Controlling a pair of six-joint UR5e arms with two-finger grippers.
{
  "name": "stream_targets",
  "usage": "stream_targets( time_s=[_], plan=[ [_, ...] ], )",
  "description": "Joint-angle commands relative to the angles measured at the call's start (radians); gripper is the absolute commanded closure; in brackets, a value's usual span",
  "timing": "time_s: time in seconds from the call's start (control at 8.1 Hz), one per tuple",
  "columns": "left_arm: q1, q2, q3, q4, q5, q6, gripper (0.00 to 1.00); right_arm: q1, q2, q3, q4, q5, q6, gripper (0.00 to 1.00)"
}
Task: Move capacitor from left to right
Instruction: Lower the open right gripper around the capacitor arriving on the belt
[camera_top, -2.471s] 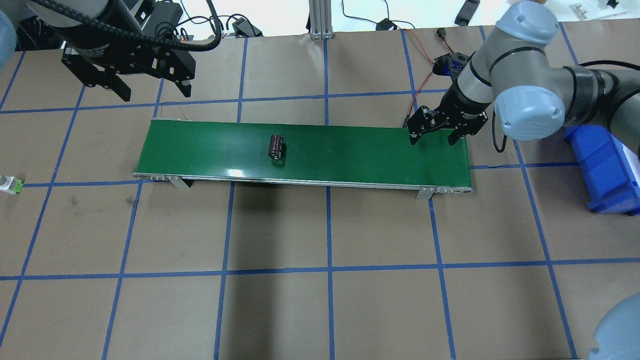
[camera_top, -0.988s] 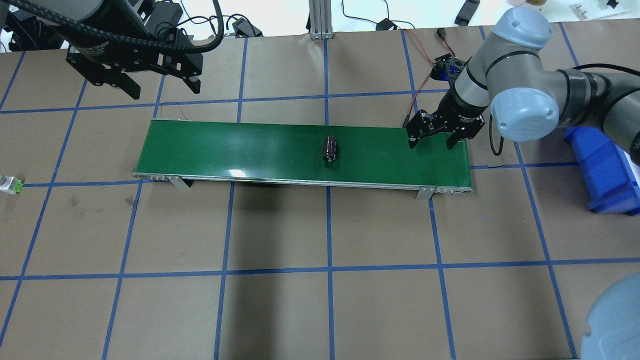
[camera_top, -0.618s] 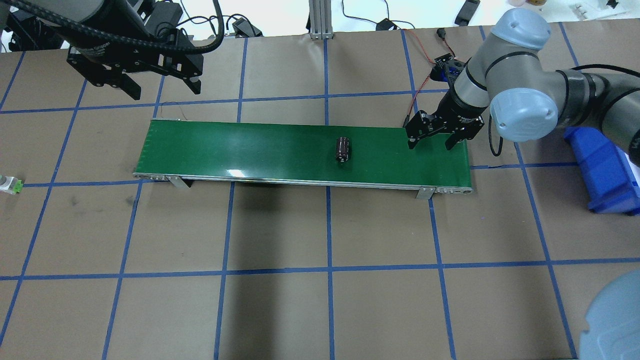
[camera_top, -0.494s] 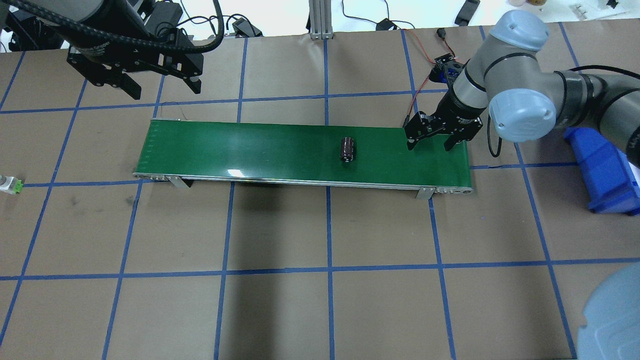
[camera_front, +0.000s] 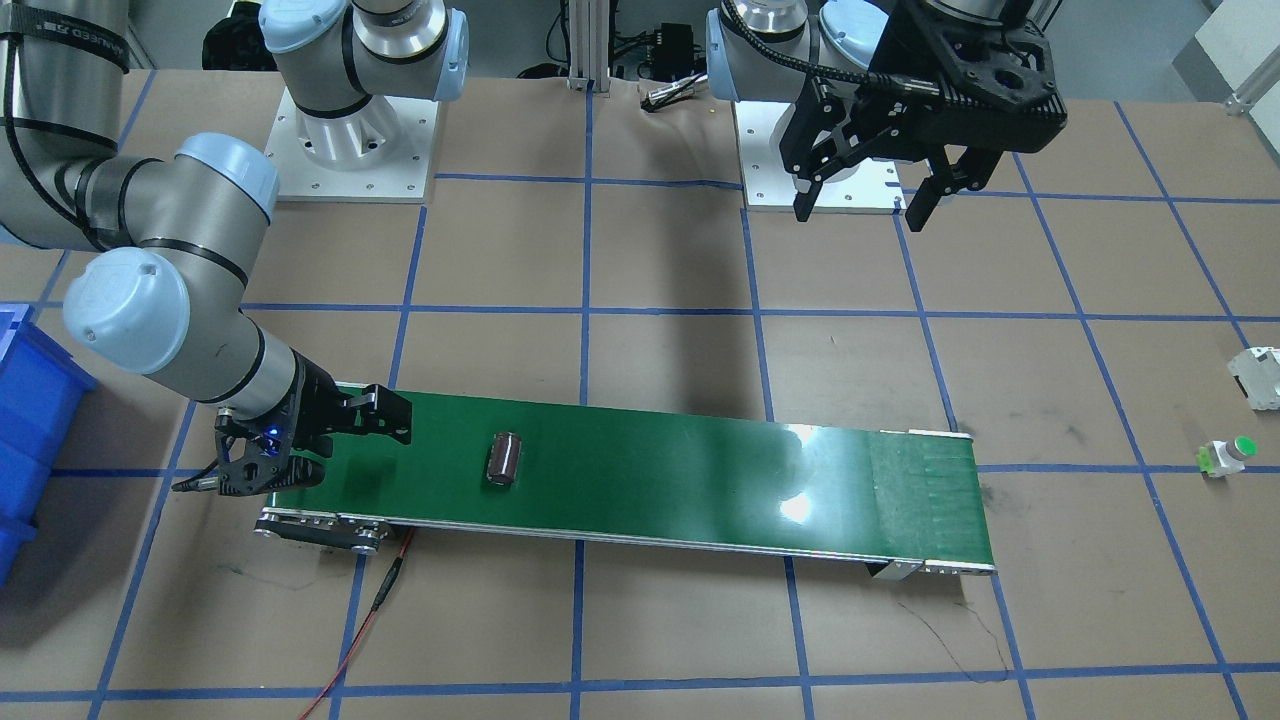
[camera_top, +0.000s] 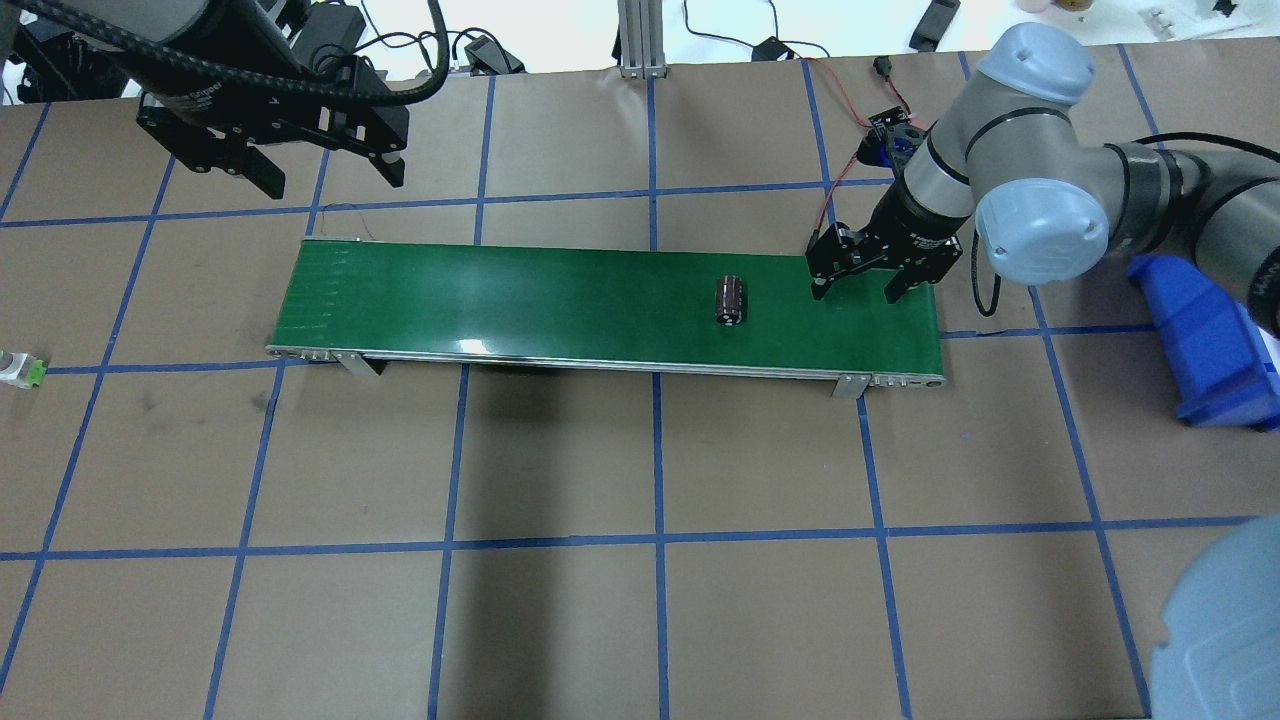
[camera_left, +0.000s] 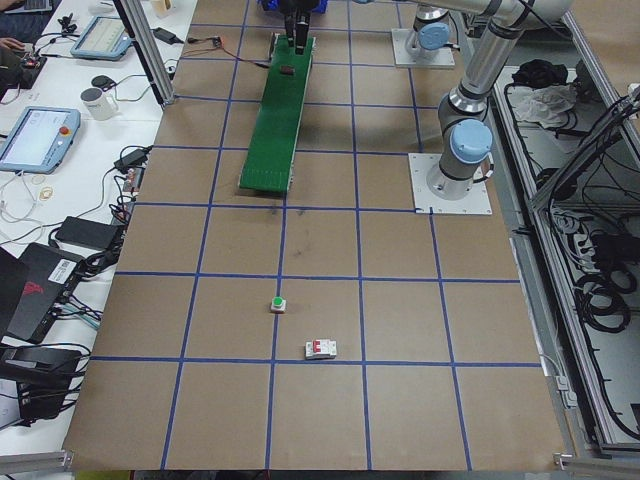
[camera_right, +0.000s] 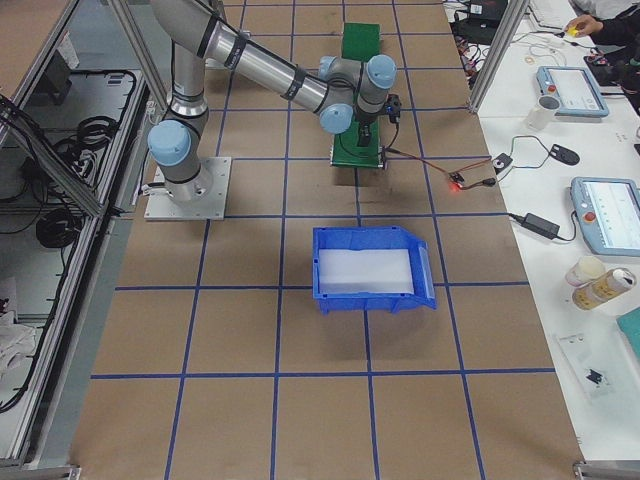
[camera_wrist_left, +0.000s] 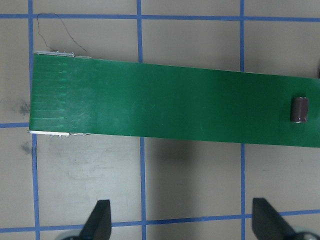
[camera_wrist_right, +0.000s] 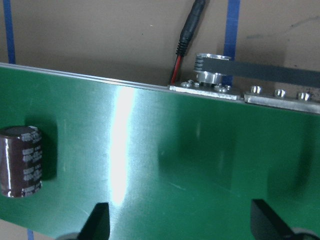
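Observation:
The capacitor (camera_top: 730, 300), a small dark maroon cylinder, lies on its side on the green conveyor belt (camera_top: 500, 300), in the belt's right part. It also shows in the front view (camera_front: 504, 459), the left wrist view (camera_wrist_left: 300, 109) and the right wrist view (camera_wrist_right: 20, 161). My right gripper (camera_top: 856, 293) is open and empty, low over the belt's right end, a short way right of the capacitor. My left gripper (camera_top: 332, 182) is open and empty, raised behind the belt's left end.
A blue bin (camera_top: 1210, 340) stands on the table to the right of the belt. A small white part with a green button (camera_front: 1225, 456) and a white breaker block (camera_front: 1262, 375) lie far to the robot's left. A red wire (camera_top: 835, 190) runs behind the belt's right end.
The capacitor has travelled right along the belt, from left of its middle to near my right gripper. The left gripper rose and shifted slightly early on; the right gripper barely moved.

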Motion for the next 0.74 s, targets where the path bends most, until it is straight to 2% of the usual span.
stream_targets(
  time_s=[0.0,0.62],
  plan=[
    [0.000,0.001,0.000,0.000,0.000,0.000,0.00,0.003,-0.001,0.000,0.004,0.001,0.037,0.00],
    [0.000,-0.002,-0.001,0.000,0.002,0.000,0.00,0.047,-0.001,0.000,-0.007,-0.001,0.184,0.00]
  ],
)
